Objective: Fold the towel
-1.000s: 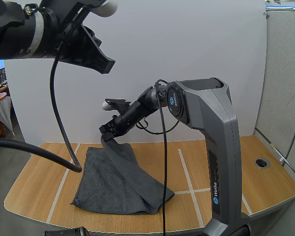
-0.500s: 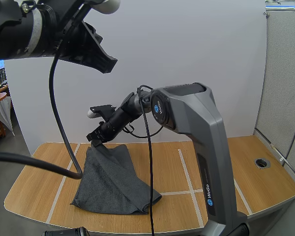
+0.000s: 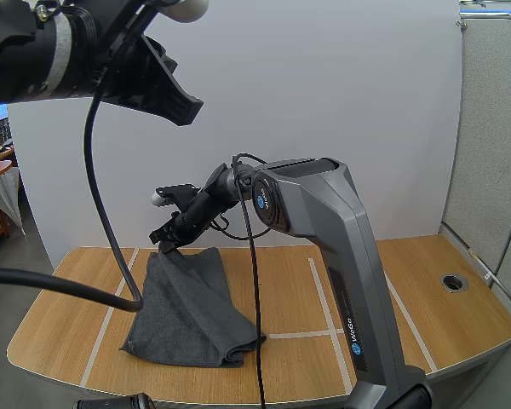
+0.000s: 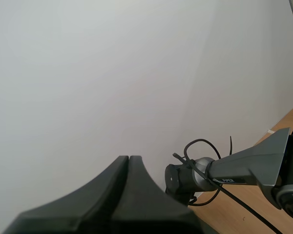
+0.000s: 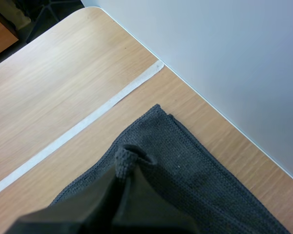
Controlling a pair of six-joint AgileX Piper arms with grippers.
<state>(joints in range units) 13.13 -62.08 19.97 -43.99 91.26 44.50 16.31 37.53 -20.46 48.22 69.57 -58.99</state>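
A wooden counter is seen, marked with pale tape lines. The big grey right arm is stretched from the near edge across to the far left part of the counter. A dark grey towel is laid on the left half of the counter, between two long tape lines. It is doubled over on itself, with a thick soft fold along its near right side. Its far end is close to the back edge, by the white wall. That far end is gripped by the right gripper. In the right wrist view, a small bunched bit of the towel's edge is pinched between the tips of the black fingers, and a tape line is seen near the towel's corner. The left gripper is held high above the counter, well apart from the towel. In the left wrist view its fingers are pressed together into one dark wedge, and nothing is held in them. A small round hole is set in the counter at the far right.
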